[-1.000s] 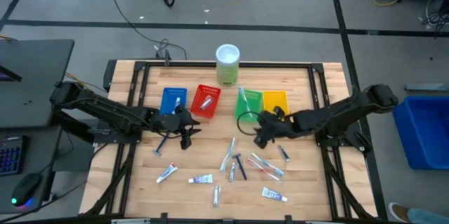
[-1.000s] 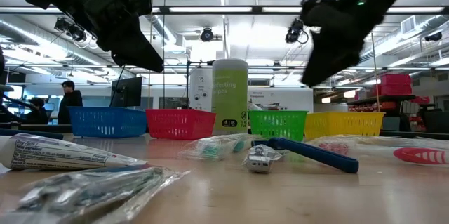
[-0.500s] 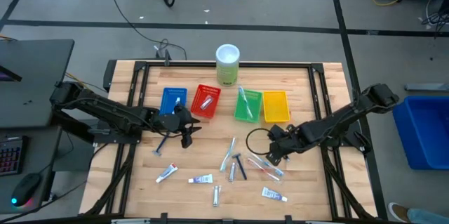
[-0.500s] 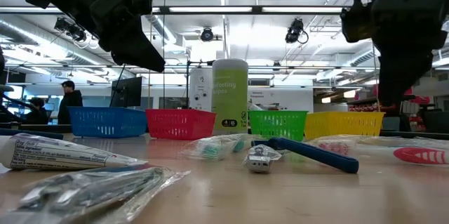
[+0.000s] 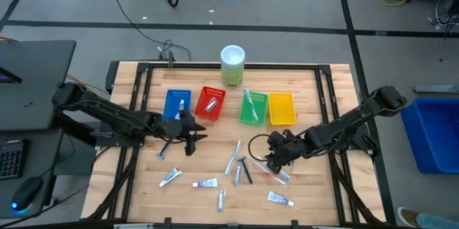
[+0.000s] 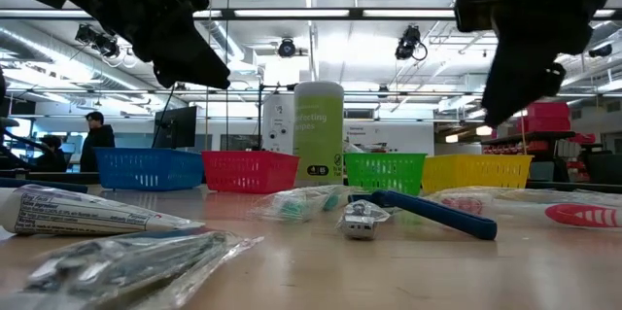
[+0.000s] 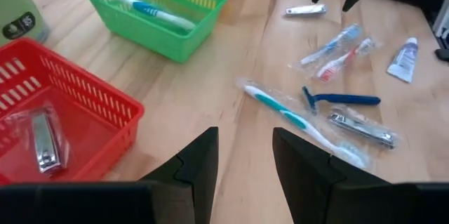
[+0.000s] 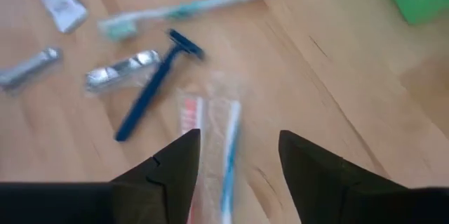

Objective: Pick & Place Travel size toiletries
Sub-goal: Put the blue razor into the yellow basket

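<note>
Small toiletries lie scattered on the wooden table: white tubes (image 5: 206,183), a pale toothbrush (image 5: 233,156), a blue razor (image 5: 246,169) and a clear pack of two toothbrushes (image 5: 272,172). My right gripper (image 5: 275,161) is open and hangs above that pack (image 8: 210,140), its fingers to either side of it and clear of the table (image 6: 501,106). My left gripper (image 5: 191,138) is open and waits in the air near the blue tray (image 5: 177,103); its wrist view (image 7: 244,164) looks over the red tray and the scattered items.
Blue, red (image 5: 210,103), green (image 5: 253,107) and yellow (image 5: 282,108) trays stand in a row toward the far edge. The red one holds a nail clipper (image 7: 42,140), the green one a toothbrush (image 7: 133,3). A pale green cylinder (image 5: 232,65) stands behind them. Bare wood lies between the trays and the items.
My right gripper has swung from beside the green and yellow trays toward the table's near edge, then a little to the left, and now hangs over the packed toothbrushes. The items on the table have not moved.
</note>
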### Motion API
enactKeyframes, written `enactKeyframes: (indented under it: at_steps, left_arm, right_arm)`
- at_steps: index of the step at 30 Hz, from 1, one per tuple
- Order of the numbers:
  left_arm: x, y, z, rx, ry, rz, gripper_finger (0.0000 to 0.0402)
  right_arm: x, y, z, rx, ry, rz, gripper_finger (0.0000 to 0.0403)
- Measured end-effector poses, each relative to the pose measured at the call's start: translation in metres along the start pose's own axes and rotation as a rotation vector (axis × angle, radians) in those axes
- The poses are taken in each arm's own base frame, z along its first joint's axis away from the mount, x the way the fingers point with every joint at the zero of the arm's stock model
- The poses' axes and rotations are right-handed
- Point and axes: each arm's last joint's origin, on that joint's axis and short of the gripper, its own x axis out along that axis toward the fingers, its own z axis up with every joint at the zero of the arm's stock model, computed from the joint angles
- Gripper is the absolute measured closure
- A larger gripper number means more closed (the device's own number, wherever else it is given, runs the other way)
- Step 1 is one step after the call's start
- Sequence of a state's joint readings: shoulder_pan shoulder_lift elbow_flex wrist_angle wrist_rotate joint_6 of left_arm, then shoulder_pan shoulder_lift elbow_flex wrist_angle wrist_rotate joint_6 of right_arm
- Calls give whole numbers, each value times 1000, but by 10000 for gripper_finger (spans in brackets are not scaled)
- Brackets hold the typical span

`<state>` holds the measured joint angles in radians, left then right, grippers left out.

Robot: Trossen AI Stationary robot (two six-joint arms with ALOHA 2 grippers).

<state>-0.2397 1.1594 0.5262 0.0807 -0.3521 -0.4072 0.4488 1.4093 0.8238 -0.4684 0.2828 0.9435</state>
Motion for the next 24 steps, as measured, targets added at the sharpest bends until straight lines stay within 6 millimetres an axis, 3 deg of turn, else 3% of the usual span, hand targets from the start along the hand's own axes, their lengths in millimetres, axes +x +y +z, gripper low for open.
enactKeyframes:
  at_steps: [6,15,24]
  left_arm:
    - [12,-4,-7,17,19,1,258]
    - [34,-8,-19,41,35,12,258]
    - [36,-14,-6,69,-111,-39,258]
  right_arm:
    - [2,3,0,-63,-12,18,195]
    - [-4,24,-14,-122,119,256,222]
    - [-16,46,-33,-183,112,400,212]
